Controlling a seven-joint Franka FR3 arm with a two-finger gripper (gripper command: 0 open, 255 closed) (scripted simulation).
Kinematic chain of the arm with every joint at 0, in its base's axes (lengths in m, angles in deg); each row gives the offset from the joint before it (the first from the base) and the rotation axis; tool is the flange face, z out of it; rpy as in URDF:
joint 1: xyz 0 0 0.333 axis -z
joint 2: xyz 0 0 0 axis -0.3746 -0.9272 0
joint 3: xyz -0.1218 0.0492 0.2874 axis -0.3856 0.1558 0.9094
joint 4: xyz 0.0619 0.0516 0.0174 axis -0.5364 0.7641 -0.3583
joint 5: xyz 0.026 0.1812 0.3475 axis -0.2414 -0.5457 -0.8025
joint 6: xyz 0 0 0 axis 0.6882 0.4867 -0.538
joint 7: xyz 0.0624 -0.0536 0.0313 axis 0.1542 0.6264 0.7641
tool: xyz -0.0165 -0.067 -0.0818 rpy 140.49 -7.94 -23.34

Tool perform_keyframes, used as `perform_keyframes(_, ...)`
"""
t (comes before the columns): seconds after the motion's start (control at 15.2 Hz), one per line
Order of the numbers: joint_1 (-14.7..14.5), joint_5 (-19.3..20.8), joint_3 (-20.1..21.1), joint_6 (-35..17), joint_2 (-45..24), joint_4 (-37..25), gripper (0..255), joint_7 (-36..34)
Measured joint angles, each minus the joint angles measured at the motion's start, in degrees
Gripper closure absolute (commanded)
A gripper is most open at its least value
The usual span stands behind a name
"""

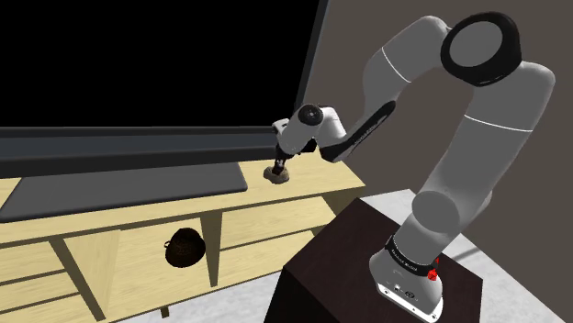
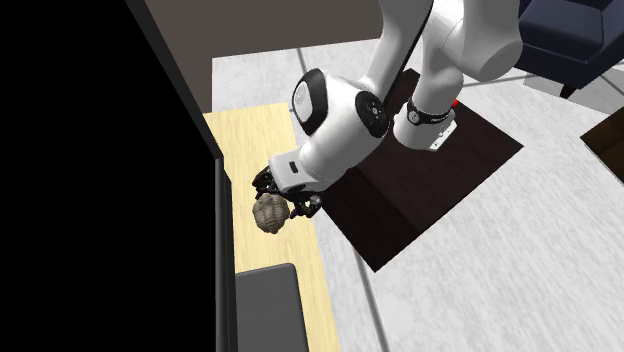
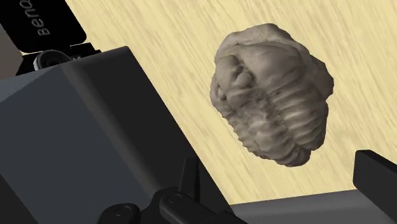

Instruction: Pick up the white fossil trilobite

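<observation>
You have the all-black two-finger pincer (image 1: pixel 278 162) low over the pale wooden tabletop (image 1: pixel 321 190), its jaws standing apart and gripping nothing. The grey-brown, ridged stone trilobite fossil (image 3: pixel 273 95) lies on that wood right under the pincer, in line with the gap between the jaws. It sits just beside the dark grey base (image 3: pixel 76 140) of the large black flat screen (image 1: pixel 138 55).

In the shoulder view, the fossil (image 1: pixel 278 174) is partly covered by the gripper (image 1: pixel 277 164), and contact between them cannot be told. The screen (image 1: pixel 138 64) is cut off by the top and left edges. A dark lump (image 1: pixel 184 248) is too small to be identified. In the second exterior view, a sofa (image 2: pixel 572 38) is cut off at the corner.
</observation>
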Motion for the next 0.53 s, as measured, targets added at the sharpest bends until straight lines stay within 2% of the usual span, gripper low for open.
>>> perform_keyframes(0.13, -1.37, 9.86, -0.7, 0.51, -5.14, -4.35, 0, -7.46)
perform_keyframes(0.2, -1.57, 13.28, -1.06, 0.5, -6.71, -5.5, 0, -9.93)
perform_keyframes(0.33, -1.81, 17.59, -1.39, 0.72, -8.94, -6.89, 0, -13.47)
perform_keyframes(0.53, -2.01, 21.72, -1.57, 1.21, -11.46, -8.19, 0, -17.26)
